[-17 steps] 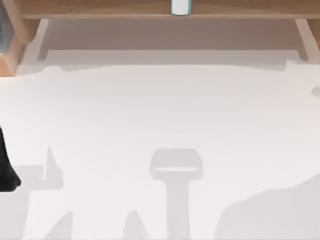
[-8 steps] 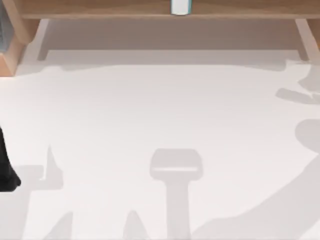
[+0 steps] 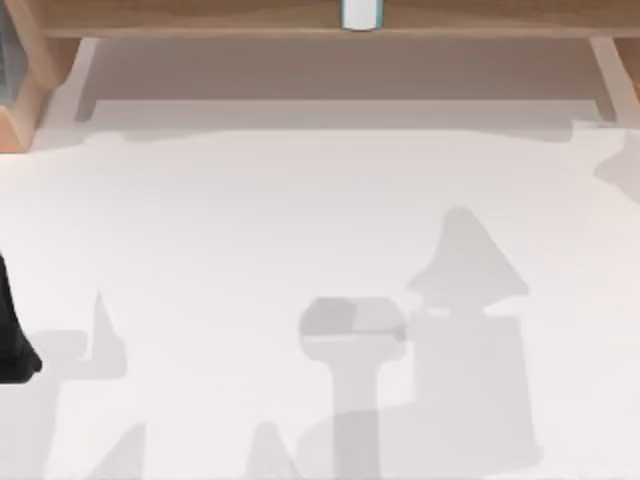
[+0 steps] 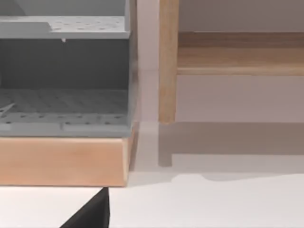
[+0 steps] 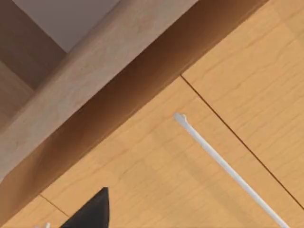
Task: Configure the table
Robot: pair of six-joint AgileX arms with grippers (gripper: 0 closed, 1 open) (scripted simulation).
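The table spreads white and bare across the top view, with a wooden ledge along its far edge and a small white object on it; the left arm waits at the left edge. In the left wrist view a grey rack stands on a wooden base. The right wrist view shows wooden panels with a white bar handle, maybe a drawer. Neither claw holds anything. The task seems at its start; next the right arm probably must fetch something. No writing is readable

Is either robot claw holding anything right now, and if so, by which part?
No, neither claw is holding anything. The plain matte white table carries shadows, a dark piece of the left arm sits at its left edge, and no held object is visible.
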